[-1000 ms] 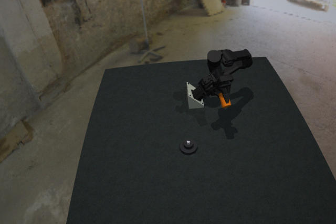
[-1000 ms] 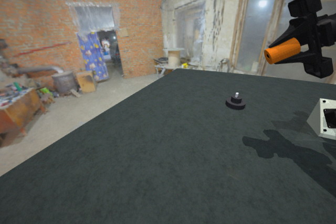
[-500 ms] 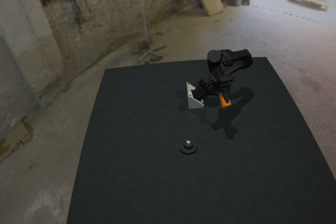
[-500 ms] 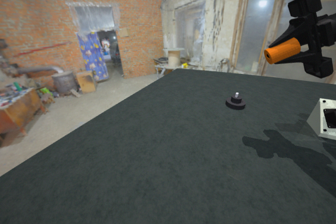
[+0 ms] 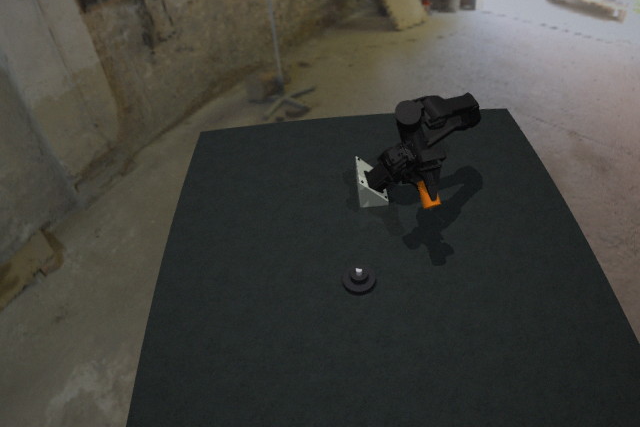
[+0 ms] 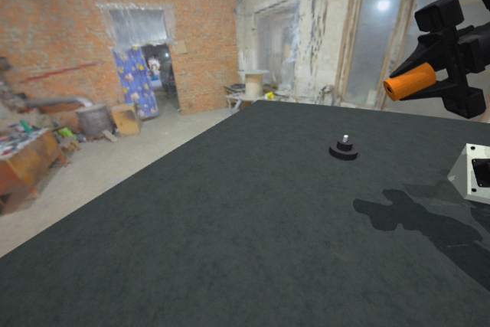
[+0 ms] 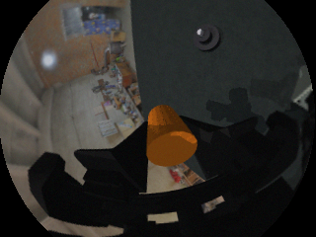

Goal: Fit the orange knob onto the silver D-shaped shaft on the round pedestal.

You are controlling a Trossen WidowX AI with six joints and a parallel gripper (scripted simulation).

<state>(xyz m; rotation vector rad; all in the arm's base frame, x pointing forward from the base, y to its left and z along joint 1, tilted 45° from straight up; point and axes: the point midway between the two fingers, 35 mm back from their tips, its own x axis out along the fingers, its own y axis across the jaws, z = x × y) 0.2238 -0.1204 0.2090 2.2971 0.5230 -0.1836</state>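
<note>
The orange knob [image 5: 427, 197] [image 6: 415, 79] [image 7: 172, 149] is a long cylinder, held well above the table and lying nearly level. My gripper [image 5: 432, 193] [image 6: 396, 86] [image 7: 164, 121] is shut on it, one finger on each side. In the exterior view the knob's free end faces left and shows a small dark hole [image 6: 389, 89]; its flat side is too small to make out. The dark round pedestal [image 5: 359, 288] [image 6: 343, 153] [image 7: 216, 39] stands upright on the table, apart from the knob. Its short silver shaft [image 5: 358, 270] [image 6: 345, 138] [image 7: 199, 32] is bare; its flat side cannot be told.
The dark table [image 5: 248, 334] [image 6: 197, 236] [image 7: 168, 59] carries the pale angled arm mount [image 5: 371, 199] [image 6: 458, 178] [image 7: 302, 93], behind the pedestal in the top view. The arm's shadow lies on the table near the mount.
</note>
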